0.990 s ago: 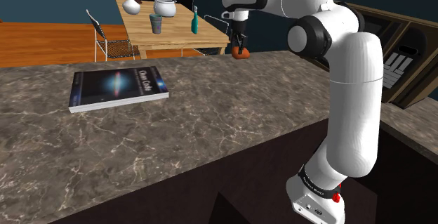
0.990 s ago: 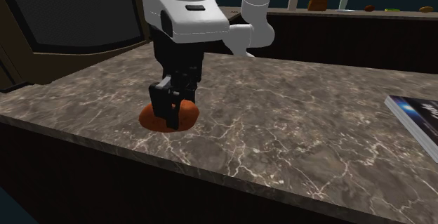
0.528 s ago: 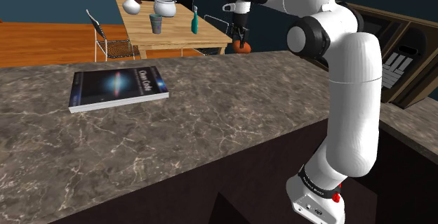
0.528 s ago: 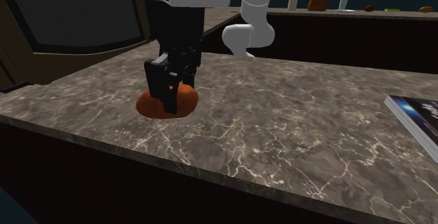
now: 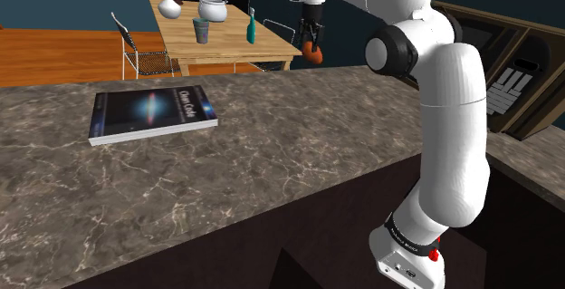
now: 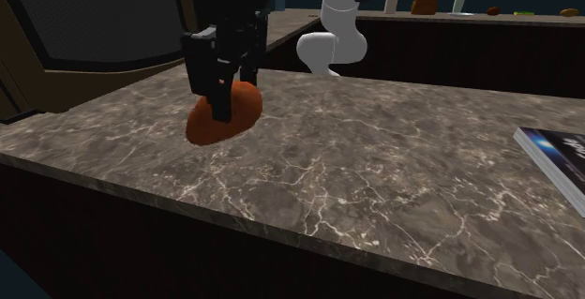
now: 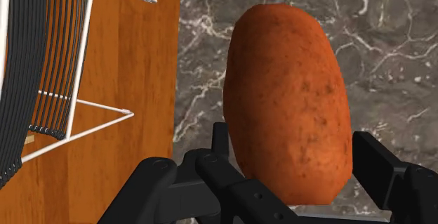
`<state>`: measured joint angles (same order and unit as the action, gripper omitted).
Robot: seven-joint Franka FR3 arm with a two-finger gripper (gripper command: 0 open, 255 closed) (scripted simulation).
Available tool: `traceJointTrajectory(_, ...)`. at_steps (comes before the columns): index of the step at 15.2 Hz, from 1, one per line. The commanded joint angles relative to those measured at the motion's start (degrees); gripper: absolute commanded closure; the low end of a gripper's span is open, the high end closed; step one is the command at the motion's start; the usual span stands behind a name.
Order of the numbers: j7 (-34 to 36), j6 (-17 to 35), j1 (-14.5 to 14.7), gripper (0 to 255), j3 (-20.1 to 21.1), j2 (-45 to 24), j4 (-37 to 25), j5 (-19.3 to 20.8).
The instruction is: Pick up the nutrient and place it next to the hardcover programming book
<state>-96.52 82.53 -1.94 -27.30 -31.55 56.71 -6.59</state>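
The nutrient is an orange-brown sweet potato (image 6: 223,117), and it hangs in the air above the far corner of the marble counter (image 6: 394,175). My black gripper (image 6: 222,100) is shut on it, one finger on each side. In the wrist view the sweet potato (image 7: 288,96) stands lengthwise between the fingers of the gripper (image 7: 295,156). From the shoulder camera the gripper (image 5: 313,44) holds the sweet potato (image 5: 315,56) just past the counter's far edge. The hardcover book (image 5: 152,112), dark with a galaxy cover, lies flat toward the shoulder view's left. Its corner (image 6: 558,161) shows at the second exterior view's right.
Behind the counter stands a wooden dining table (image 5: 226,47) with vases, a pot and a bottle, and a wire chair (image 5: 140,52) beside it. A dark appliance (image 5: 516,79) sits at the shoulder view's right. A further counter (image 6: 469,25) carries small items.
The gripper has risen with the sweet potato, lifting it off the counter. The book has not moved.
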Motion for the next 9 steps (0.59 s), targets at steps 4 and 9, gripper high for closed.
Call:
traceJointTrajectory(4,2.05,-0.75,2.77,255,-0.01,2.93,2.30,1.08)
traceJointTrajectory(9,8.54,2.73,10.51,255,0.72,11.19,14.17,4.44)
